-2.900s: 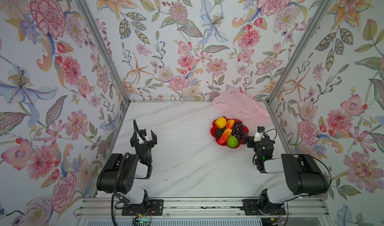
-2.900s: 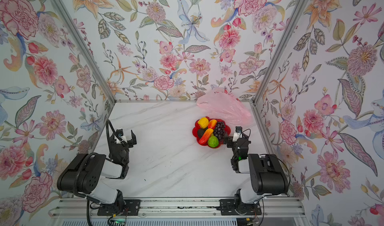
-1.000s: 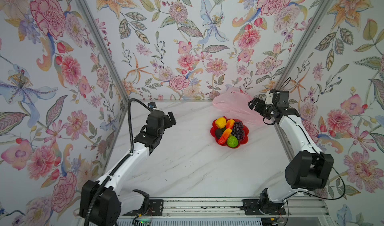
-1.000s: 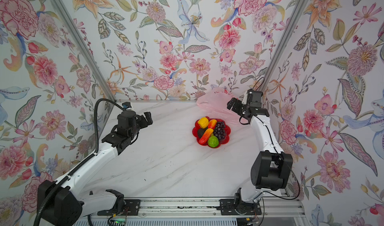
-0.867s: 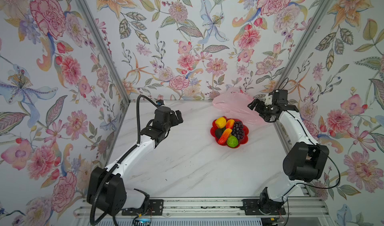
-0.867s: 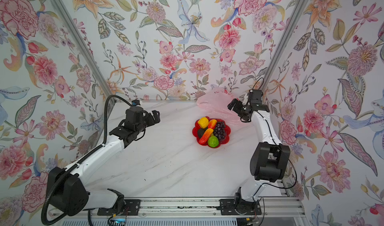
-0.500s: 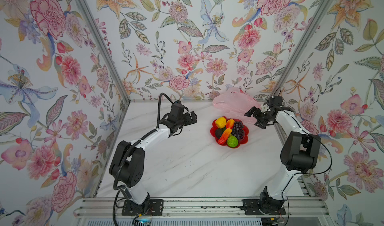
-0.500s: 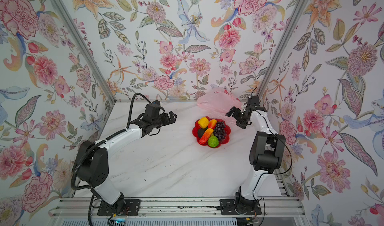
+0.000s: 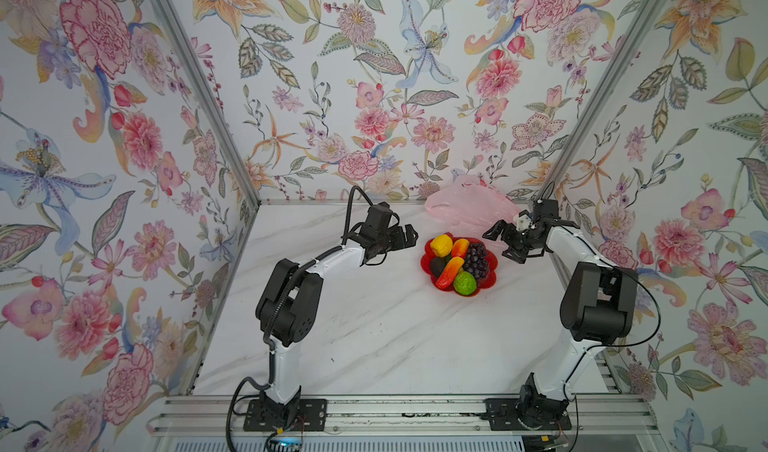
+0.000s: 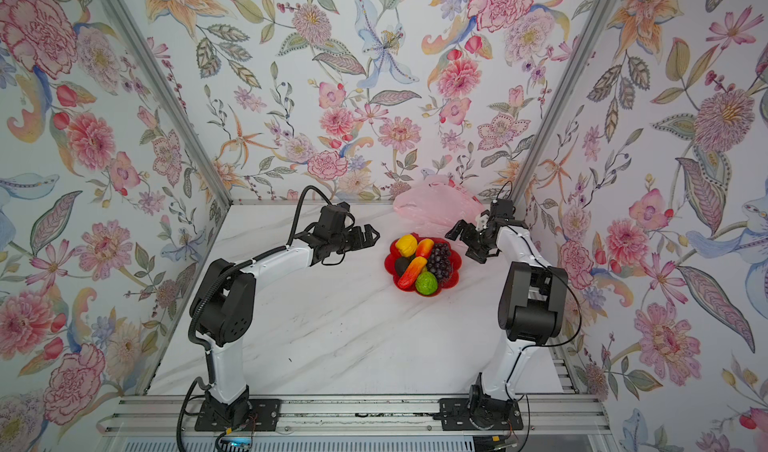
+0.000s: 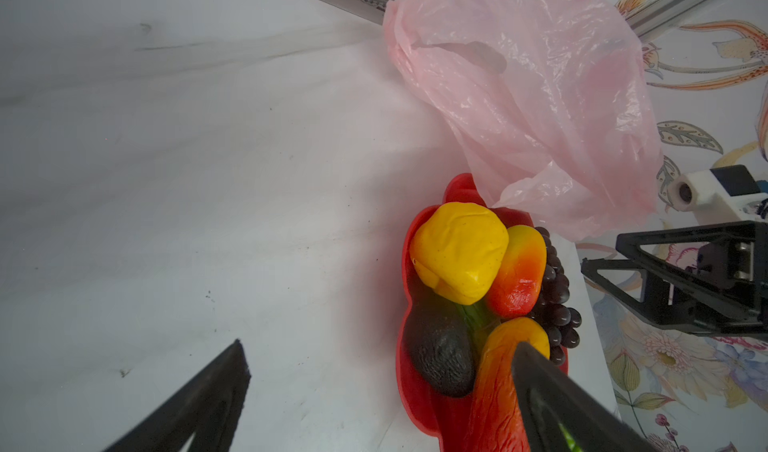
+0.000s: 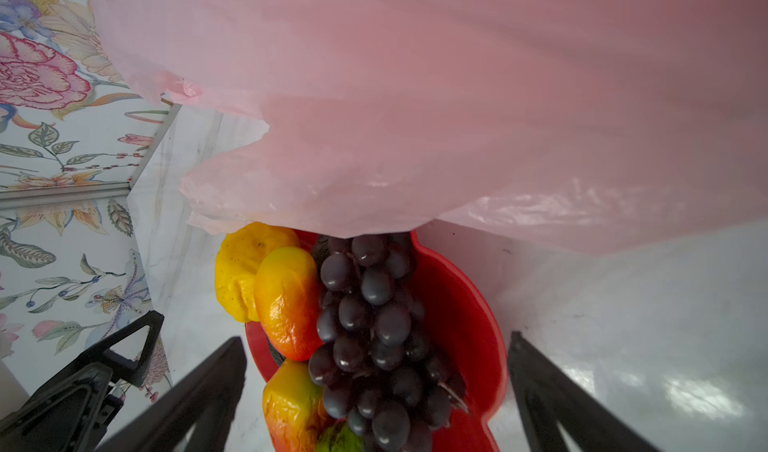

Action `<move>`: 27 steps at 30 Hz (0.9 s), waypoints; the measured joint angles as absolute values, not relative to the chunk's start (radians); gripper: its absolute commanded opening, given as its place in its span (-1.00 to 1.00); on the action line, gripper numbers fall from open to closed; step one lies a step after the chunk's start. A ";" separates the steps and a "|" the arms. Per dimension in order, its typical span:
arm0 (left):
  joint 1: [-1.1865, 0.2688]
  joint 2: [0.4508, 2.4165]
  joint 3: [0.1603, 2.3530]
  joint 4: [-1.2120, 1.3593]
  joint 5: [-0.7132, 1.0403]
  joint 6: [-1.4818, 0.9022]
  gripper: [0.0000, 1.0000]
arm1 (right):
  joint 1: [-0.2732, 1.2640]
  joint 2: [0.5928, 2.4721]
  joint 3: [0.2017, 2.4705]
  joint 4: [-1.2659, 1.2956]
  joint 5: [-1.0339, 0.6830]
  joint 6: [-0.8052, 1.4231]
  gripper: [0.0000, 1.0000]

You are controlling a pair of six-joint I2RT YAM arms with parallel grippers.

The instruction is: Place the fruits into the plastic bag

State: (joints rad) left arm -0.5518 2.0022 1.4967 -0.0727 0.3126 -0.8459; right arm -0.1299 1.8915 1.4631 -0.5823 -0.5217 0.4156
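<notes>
Hovering with left gripper (image 9: 409,237) spread wide, empty, just left of red plate (image 9: 492,277); sitting piled on plate: fruits (image 9: 457,262); lying just behind plate by back wall: plastic bag (image 9: 469,208); hovering with right gripper (image 9: 495,245) spread wide, empty, just right of plate.

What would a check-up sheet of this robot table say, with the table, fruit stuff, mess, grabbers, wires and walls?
Surface: white marbled table, a few dark specks.
Job's things: fruits piled on the red plate; plastic bag behind it, no fruit seen inside, its edge seems to reach the plate.
Clutter: nothing seen.
Grippers: left gripper open, left of the plate; right gripper open, right of it; neither holds anything.
Cables: black cable loops above the left arm, not snagged.
Surroundings: floral walls on three sides, metal rail in front.
</notes>
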 measured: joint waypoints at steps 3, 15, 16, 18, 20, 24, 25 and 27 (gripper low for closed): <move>-0.558 2.037 1.515 -0.066 0.332 -0.854 0.99 | -0.125 1.903 1.454 -0.574 -0.525 0.414 0.98; -0.584 2.170 1.613 -0.066 0.389 -0.887 0.99 | -0.117 1.937 1.440 -0.548 -0.520 0.403 0.98; -0.588 2.178 1.624 -0.066 0.391 -0.889 0.99 | -0.113 1.943 1.440 -0.546 -0.520 0.402 0.98; -0.595 2.193 1.644 -0.066 0.397 -0.892 0.99 | -0.106 1.948 1.440 -0.546 -0.519 0.400 0.98; -0.601 2.205 1.657 -0.066 0.408 -0.899 0.99 | -0.099 1.949 1.440 -0.544 -0.517 0.397 0.98; -0.605 2.222 1.670 -0.065 0.421 -0.907 0.99 | -0.085 1.953 1.440 -0.535 -0.517 0.397 0.98; -0.605 2.225 1.670 -0.065 0.424 -0.909 0.99 | -0.082 1.954 1.440 -0.534 -0.517 0.397 0.98; -0.605 2.233 1.670 -0.060 0.433 -0.915 0.99 | -0.077 1.958 1.440 -0.533 -0.517 0.397 0.98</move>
State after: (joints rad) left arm -0.6052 2.2330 1.6703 -0.0605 0.4332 -0.9150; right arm -0.0772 1.9575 1.4399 -0.5335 -0.5167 0.3965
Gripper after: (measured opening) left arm 0.993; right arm 0.988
